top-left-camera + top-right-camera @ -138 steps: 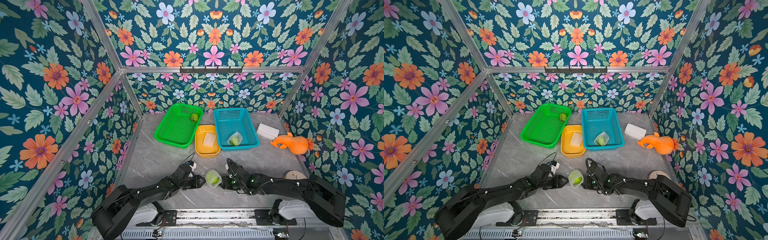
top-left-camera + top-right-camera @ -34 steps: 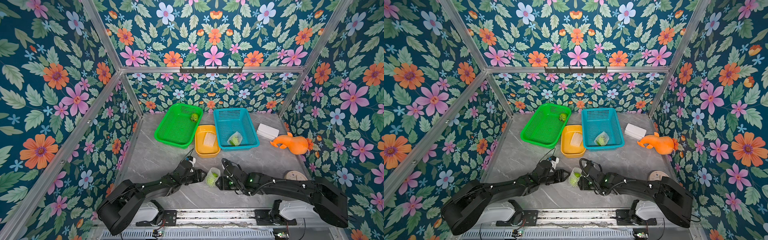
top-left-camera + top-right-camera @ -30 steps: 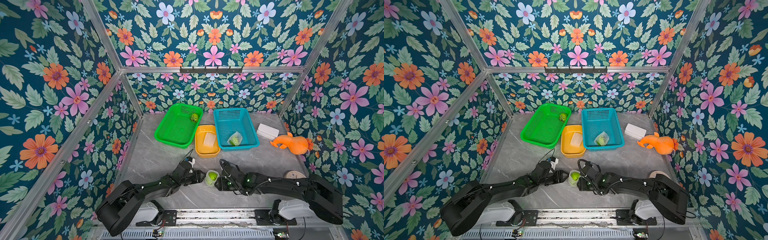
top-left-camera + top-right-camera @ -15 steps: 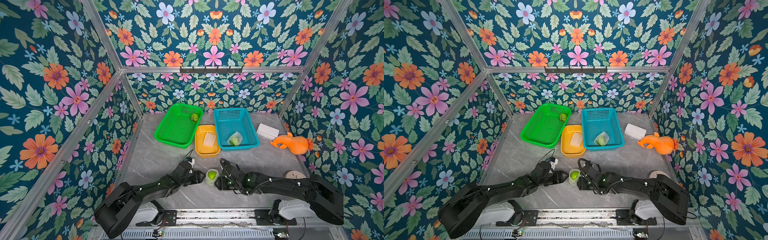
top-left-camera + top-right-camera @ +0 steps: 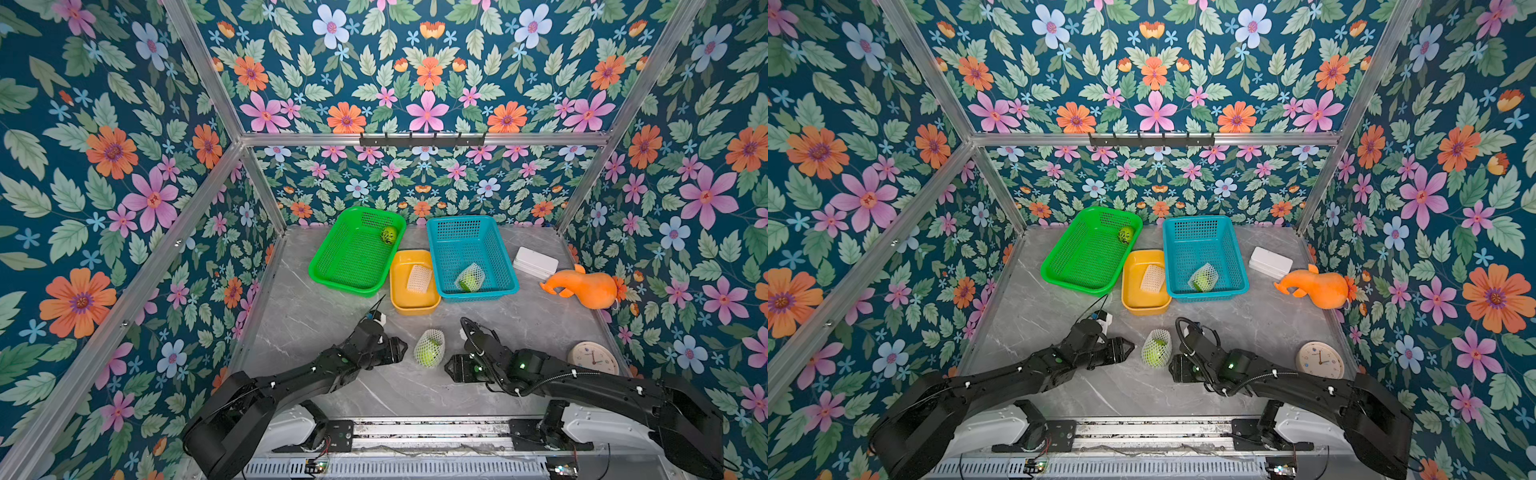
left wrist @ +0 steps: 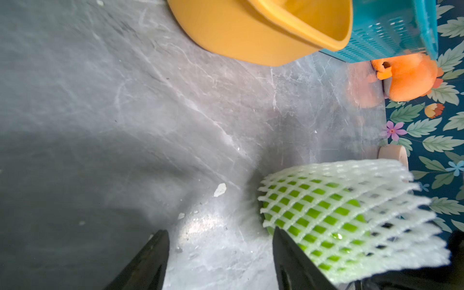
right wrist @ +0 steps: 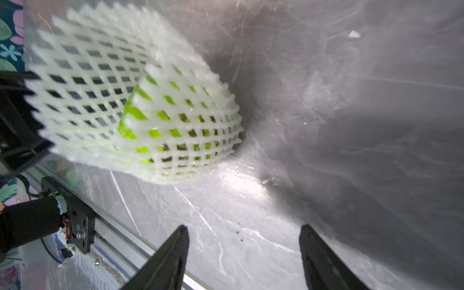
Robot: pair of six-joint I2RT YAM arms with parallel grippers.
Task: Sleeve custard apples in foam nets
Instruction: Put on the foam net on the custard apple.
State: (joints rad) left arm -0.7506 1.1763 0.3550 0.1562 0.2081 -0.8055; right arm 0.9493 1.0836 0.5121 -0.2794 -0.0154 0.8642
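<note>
The custard apple (image 5: pixel 428 357) stands sleeved in its foam net (image 5: pixel 433 337) on the table (image 5: pixel 332 316), long axis upright, slack mouth facing up. The left pincer (image 5: pixel 400 351) and right pincer (image 5: pixel 451 368) flank it, both spread and empty. Sleeving looks done; next, I'd guess, comes a gentle grasp and a carry to the blue basket (image 5: pixel 478 296).

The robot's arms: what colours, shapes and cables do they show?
Both the left arm and the right arm are black jointed links with small green lights, on white bases. A black cable loops over the right wrist; a white plug sits on the left. The fingers are black tapered blades.
</note>
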